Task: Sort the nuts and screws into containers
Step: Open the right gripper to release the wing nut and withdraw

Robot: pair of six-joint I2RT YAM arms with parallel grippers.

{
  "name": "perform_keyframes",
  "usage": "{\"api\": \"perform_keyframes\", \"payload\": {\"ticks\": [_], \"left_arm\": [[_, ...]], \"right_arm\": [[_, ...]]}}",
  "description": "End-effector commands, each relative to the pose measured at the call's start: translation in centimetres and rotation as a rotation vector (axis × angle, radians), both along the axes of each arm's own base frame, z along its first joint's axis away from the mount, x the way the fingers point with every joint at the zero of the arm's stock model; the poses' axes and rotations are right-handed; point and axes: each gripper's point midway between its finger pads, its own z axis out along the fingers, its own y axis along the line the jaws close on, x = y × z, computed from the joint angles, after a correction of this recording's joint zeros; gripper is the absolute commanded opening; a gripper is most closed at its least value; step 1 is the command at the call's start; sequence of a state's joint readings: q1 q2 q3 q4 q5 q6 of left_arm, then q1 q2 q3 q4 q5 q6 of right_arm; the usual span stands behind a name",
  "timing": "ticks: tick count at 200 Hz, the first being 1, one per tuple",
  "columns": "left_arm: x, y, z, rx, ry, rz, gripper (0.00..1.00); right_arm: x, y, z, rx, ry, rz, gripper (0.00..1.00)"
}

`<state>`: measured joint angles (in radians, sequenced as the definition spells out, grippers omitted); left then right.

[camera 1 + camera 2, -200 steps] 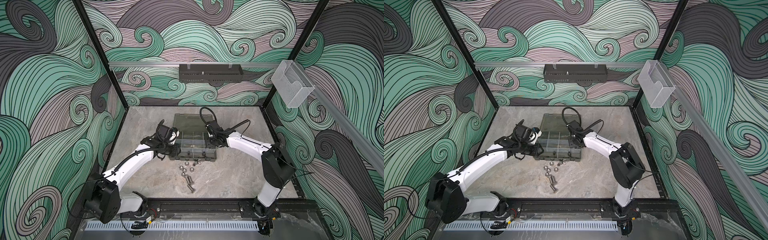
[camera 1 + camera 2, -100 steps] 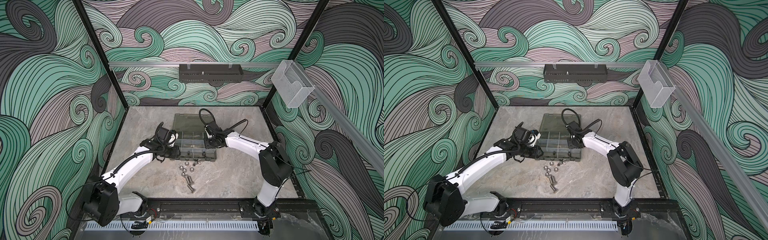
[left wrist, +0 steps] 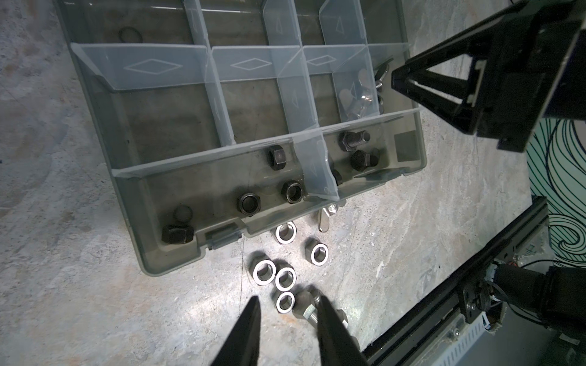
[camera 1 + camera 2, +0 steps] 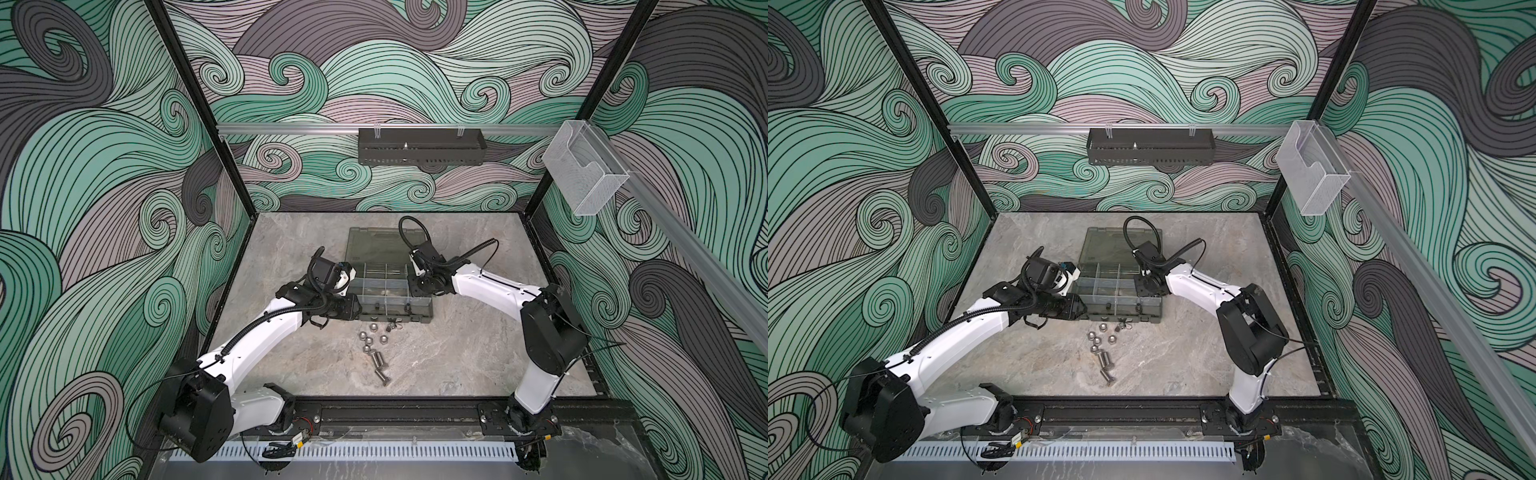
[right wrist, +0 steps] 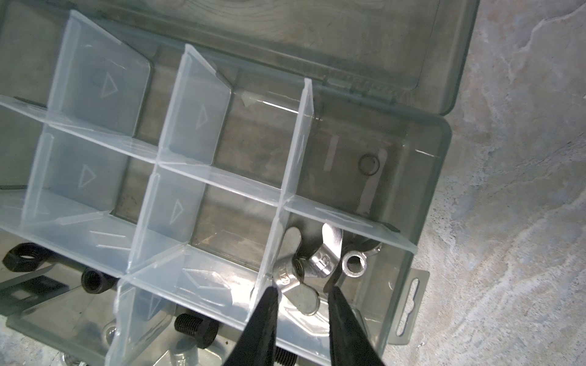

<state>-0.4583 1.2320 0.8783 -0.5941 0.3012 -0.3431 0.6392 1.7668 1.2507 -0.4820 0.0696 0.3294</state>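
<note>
Right jaws: narrowly parted, nothing clamped between the tips, poised just above the silver wing nuts (image 5: pixel 304 269) lying in an end compartment (image 5: pixel 399 285) of the smoky-grey organiser case (image 3: pixel 190 250). This reads as a drop-off pose, kept low so a part lands inside its own dividers (image 5: pixel 295 152). Left jaws: also a narrow gap, empty, held over the tabletop (image 4: pixel 457 353) off the case's front corner. They are aimed at the loose silver nuts (image 3: pixel 285 279) and one tip hides part of a silver screw (image 3: pixel 309 313), so this is probably lining up the next pick. Sorting so far is by kind: black nuts (image 3: pixel 249 204) in the long front compartment, black screws (image 3: pixel 355 139) beyond the divider. Unsorted: the silver nuts and silver screws (image 4: pixel 378 359) in front of the case, with one stray wing nut (image 3: pixel 325 218) against its front wall.
</note>
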Motion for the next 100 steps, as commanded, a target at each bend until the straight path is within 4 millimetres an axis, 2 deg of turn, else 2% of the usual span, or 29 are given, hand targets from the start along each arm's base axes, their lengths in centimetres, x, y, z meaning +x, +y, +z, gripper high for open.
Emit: {"api": "perform_keyframes", "payload": {"ticks": [1,58,100], "left_arm": [[-0.2,-0.1,0.4,-0.035,-0.001,0.004,0.34],[-1.3,-0.9,-0.1,-0.044,0.008,-0.014,0.35],[-2.3,-2.3,-0.8,-0.017,0.018,-0.060,0.35]], "right_arm": [[-0.3,-0.5,2.2,0.038,-0.033,-0.021,0.30],[-1.9,-1.7,3.9,0.079,-0.060,-0.039,0.31],[-3.4,-2.7,5.0,0.113,-0.075,-0.060,0.32]]}}
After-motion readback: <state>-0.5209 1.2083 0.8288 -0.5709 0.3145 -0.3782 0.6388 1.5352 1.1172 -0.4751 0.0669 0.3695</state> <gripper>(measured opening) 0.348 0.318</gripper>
